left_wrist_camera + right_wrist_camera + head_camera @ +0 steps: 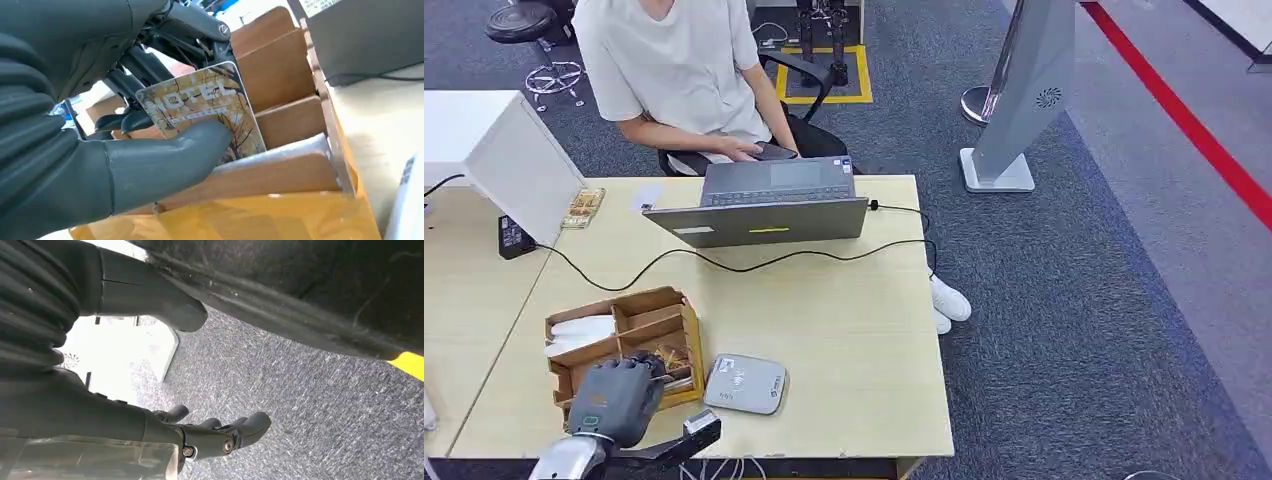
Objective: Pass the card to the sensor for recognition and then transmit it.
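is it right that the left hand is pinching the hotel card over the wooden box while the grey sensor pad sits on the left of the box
Not quite. The left hand does pinch the hotel card over the wooden box, but the grey sensor pad lies on the table to the right of the box, not the left. The head view shows this.

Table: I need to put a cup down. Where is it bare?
Bare between the laptop cable and the reader, and right of the reader. Crowded at the box, where the left robot hand grips a card.

Glossy printed card (pixel 210 112), matt wooden organizer (pixel 285 120), smooth pale tabletop (pixel 844 330), rough grey carpet (pixel 310 405).
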Controlling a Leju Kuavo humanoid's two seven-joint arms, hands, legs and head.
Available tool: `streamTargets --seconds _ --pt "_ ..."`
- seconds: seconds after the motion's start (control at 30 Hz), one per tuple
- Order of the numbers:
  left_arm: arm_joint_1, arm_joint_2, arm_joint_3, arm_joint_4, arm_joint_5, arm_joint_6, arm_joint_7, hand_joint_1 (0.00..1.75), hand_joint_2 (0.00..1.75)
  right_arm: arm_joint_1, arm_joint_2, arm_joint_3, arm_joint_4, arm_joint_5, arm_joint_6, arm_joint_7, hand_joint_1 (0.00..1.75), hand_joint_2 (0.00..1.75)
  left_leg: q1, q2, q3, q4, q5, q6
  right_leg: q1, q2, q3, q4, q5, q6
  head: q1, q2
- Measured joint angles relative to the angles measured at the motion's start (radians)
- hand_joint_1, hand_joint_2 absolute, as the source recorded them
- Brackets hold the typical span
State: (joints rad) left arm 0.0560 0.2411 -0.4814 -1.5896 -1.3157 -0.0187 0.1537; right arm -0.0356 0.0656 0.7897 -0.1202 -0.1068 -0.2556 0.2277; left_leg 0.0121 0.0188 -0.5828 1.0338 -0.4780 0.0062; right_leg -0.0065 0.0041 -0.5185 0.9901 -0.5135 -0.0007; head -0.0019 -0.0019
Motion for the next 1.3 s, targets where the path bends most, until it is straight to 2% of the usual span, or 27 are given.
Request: streamTargets --seconds 0.2,0.47,0.53,0.6,0.67,0.77,0.83,0.9,1.0,1.17,1.3 --pt "0.001 0.015 -0.001 -0.099 -0.031 0.024 -0.036 1.75 1.75 0.001 0.0 0.0 0.001 -0.019 -0.002 -0.008 0.0 1.75 0.0 0.0 0.0 0.0 0.0 0.0 0.0 0.0 0.0 0.0 0.0 0.0 0.0 0.0" --pt "-0.019 0.169 -0.042 -0.341 -0.033 0.047 -0.095 1.75 1.75 0.002 0.0 0.0 0.005 -0.045 -0.009 -0.015 0.0 1.75 0.001 0.0 0.0 0.0 0.0 0.0 0.0 0.0 -0.001 0.0 0.0 0.0 0.0 0.0" --pt "-0.03 0.197 -0.053 -0.392 -0.029 0.064 -0.1 1.75 1.75 0.002 0.0 0.0 0.006 -0.052 -0.01 -0.018 0.0 1.75 0.0 0.0 0.0 0.0 0.0 0.0 0.0 0.0 -0.001 0.0 0.0 0.0 0.0 0.0" --pt "-0.06 0.202 -0.058 -0.425 -0.015 0.072 -0.093 1.75 1.75 0.002 0.0 0.0 0.006 -0.047 -0.01 -0.022 0.0 1.75 0.0 0.0 0.0 0.0 0.0 0.0 0.0 -0.001 -0.003 0.0 0.0 0.0 0.0 0.0" --pt "-0.113 0.181 -0.061 -0.437 -0.021 0.068 -0.063 1.75 1.75 0.002 0.0 0.003 0.006 -0.035 -0.01 -0.024 0.0 1.75 0.0 -0.001 0.0 0.0 0.001 0.001 0.0 -0.002 -0.002 0.0 0.0 0.0 0.0 0.0" --pt "-0.223 0.098 -0.062 -0.427 -0.05 0.053 0.012 1.75 1.75 0.001 0.0 0.018 0.006 0.003 -0.005 -0.029 0.0 1.75 -0.001 -0.003 -0.001 0.001 0.002 0.002 0.0 -0.003 -0.003 0.0 0.002 0.002 0.0 0.0" --pt "-0.306 0.04 -0.058 -0.379 -0.067 0.048 0.045 1.75 1.75 -0.001 0.0 0.036 0.006 0.024 0.0 -0.03 0.0 1.75 -0.001 -0.003 -0.002 0.001 0.004 0.003 0.0 -0.003 -0.001 0.0 0.004 0.003 0.0 0.0" --pt "-0.386 -0.009 -0.042 -0.313 -0.07 0.06 0.042 1.75 1.75 -0.003 0.0 0.051 0.006 0.034 0.004 -0.03 0.0 1.75 -0.001 -0.003 -0.002 0.001 0.005 0.003 0.0 -0.003 -0.001 0.0 0.005 0.003 0.0 0.0" --pt "-0.47 -0.057 -0.018 -0.21 -0.101 0.093 0.033 1.75 1.75 -0.006 0.0 0.068 0.006 0.044 0.009 -0.031 0.0 1.75 -0.001 -0.002 -0.002 0.001 0.006 0.003 0.0 -0.002 -0.001 0.0 0.006 0.003 0.0 0.0" --pt "-0.593 -0.111 0.039 0.024 -0.163 0.158 0.019 1.75 1.75 -0.01 0.0 0.089 0.006 0.059 0.026 -0.033 0.0 1.75 0.0 -0.002 -0.002 0.001 0.006 0.002 0.0 -0.002 -0.002 0.0 0.007 0.003 0.0 0.0" --pt "-0.658 -0.149 0.08 0.191 -0.177 0.179 0.019 1.75 1.75 -0.012 -0.001 0.097 0.006 0.053 0.034 -0.031 0.0 1.75 0.0 -0.001 -0.002 0.001 0.007 0.001 0.0 0.0 -0.002 0.0 0.007 0.002 0.0 0.0"
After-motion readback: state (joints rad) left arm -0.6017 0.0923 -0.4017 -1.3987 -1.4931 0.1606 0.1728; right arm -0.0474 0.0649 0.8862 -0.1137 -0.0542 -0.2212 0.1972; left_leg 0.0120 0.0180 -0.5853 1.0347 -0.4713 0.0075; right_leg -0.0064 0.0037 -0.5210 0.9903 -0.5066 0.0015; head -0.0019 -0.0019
